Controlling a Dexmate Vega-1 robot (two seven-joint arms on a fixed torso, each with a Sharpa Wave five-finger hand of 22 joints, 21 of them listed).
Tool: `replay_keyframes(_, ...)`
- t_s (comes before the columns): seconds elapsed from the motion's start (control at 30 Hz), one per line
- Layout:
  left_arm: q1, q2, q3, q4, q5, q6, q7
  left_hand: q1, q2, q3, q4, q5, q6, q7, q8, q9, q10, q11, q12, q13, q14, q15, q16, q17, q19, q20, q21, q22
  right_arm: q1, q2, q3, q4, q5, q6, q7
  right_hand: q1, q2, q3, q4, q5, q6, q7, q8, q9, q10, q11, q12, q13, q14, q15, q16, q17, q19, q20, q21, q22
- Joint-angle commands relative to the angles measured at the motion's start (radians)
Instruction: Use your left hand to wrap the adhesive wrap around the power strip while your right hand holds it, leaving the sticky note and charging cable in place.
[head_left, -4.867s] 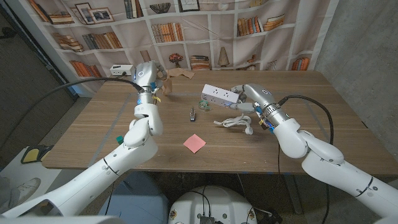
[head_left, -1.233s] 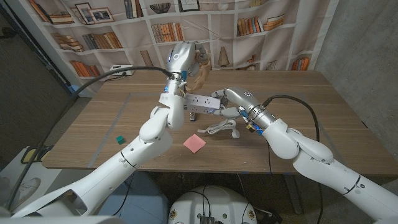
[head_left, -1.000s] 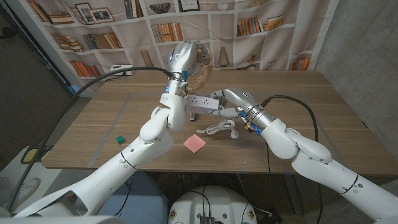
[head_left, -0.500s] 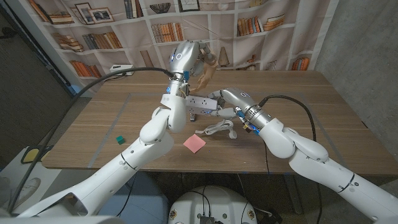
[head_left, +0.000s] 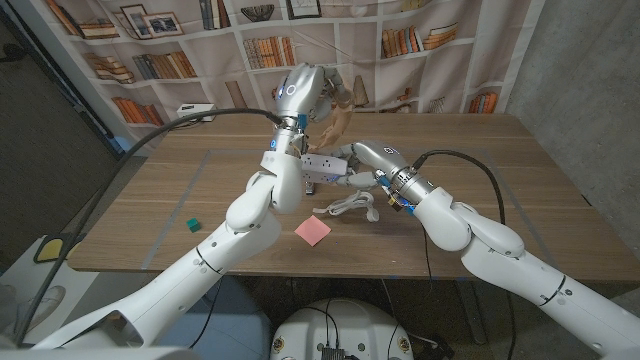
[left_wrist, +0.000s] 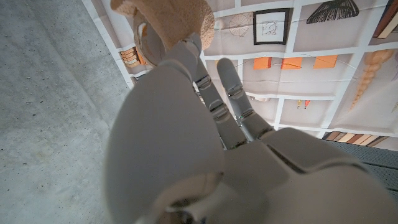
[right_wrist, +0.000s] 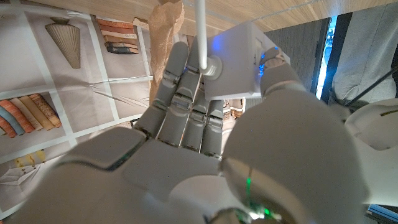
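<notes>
My right hand (head_left: 368, 162) holds one end of the white power strip (head_left: 322, 162) lifted above the middle of the table. In the right wrist view that hand (right_wrist: 186, 124) wraps around the strip (right_wrist: 245, 59), and a white cord (right_wrist: 200, 25) leaves its end. My left hand (head_left: 305, 90) is raised just behind the strip and grips the tan adhesive wrap (head_left: 337, 108), which hangs down toward it. The left wrist view has the wrap (left_wrist: 171, 18) bunched at the fingertips of the left hand (left_wrist: 186, 137). The white charging cable (head_left: 345, 207) and the pink sticky note (head_left: 312, 229) lie on the table below.
A small green cube (head_left: 189, 224) sits on the wooden table (head_left: 500, 170) toward its left front. A bookshelf backdrop stands behind the far edge. My left forearm crosses in front of the strip's left end.
Since the earliest frame the strip has moved left and my left hand has come over with the wrap. In the last second the wrap swung up and right, and the strip edged left.
</notes>
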Motion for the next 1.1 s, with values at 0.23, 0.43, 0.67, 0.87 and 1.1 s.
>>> replay_keyframes(0.23,0.018,-0.006,-0.003,-0.015,0.010,-0.034,0.021,-0.003,-0.004,0.002,0.004,0.010,0.009,0.005,-0.004,0.000,0.003,0.000,-0.004,0.000,0.010,-0.001,-0.003,0.002,0.006,-0.003,0.008,-0.005,0.025,0.009,-0.017,0.016,-0.007,-0.020,0.011,0.130,0.136,0.069,0.004,0.002,0.087,-0.083,0.004,0.005,0.136,-0.130,0.000,0.125,0.094,-0.130,0.000,0.003,0.000,-0.084,0.007,0.003)
replay_keyframes(0.43,0.037,-0.003,-0.011,-0.028,0.014,-0.042,0.038,-0.004,-0.005,0.001,0.004,0.011,0.010,0.004,-0.005,-0.001,0.003,-0.002,-0.003,0.001,0.011,-0.001,-0.003,0.001,0.005,-0.003,0.010,-0.009,0.035,0.011,-0.020,0.028,-0.010,-0.029,0.011,0.130,0.135,0.069,0.004,0.002,0.087,-0.083,0.004,0.006,0.136,-0.130,0.000,0.128,0.094,-0.130,-0.001,0.002,0.000,-0.083,0.008,0.003)
replay_keyframes(0.67,0.058,0.001,-0.023,-0.047,0.017,-0.053,0.053,-0.004,-0.006,0.000,0.004,0.012,0.011,0.004,-0.004,-0.001,0.003,-0.001,-0.003,0.000,0.012,-0.001,-0.003,0.001,0.004,-0.003,0.013,-0.012,0.049,0.016,-0.026,0.043,-0.014,-0.040,0.009,0.129,0.134,0.068,0.005,0.002,0.087,-0.083,0.004,0.006,0.137,-0.130,-0.002,0.127,0.093,-0.128,-0.001,0.003,0.000,-0.083,0.008,0.003)
replay_keyframes(0.87,0.077,-0.002,-0.031,-0.059,0.015,-0.064,0.073,-0.004,-0.006,0.000,0.005,0.013,0.012,0.004,-0.003,0.001,0.005,0.001,-0.003,0.000,0.013,0.000,-0.003,0.001,0.005,-0.004,0.016,-0.015,0.061,0.021,-0.027,0.054,-0.013,-0.051,0.003,0.130,0.135,0.068,0.005,0.002,0.087,-0.083,0.004,0.006,0.136,-0.130,-0.002,0.129,0.093,-0.129,-0.002,0.002,-0.002,-0.083,0.007,0.003)
replay_keyframes(1.1,0.097,-0.005,-0.036,-0.067,0.013,-0.080,0.093,-0.004,-0.006,-0.001,0.005,0.014,0.013,0.004,-0.004,-0.002,0.004,0.001,-0.003,0.001,0.014,-0.001,-0.003,0.000,0.004,-0.003,0.020,-0.017,0.076,0.023,-0.030,0.065,-0.015,-0.066,0.003,0.129,0.136,0.069,0.005,0.001,0.087,-0.083,0.003,0.006,0.137,-0.129,-0.003,0.128,0.094,-0.129,-0.002,0.003,-0.003,-0.083,0.007,0.003)
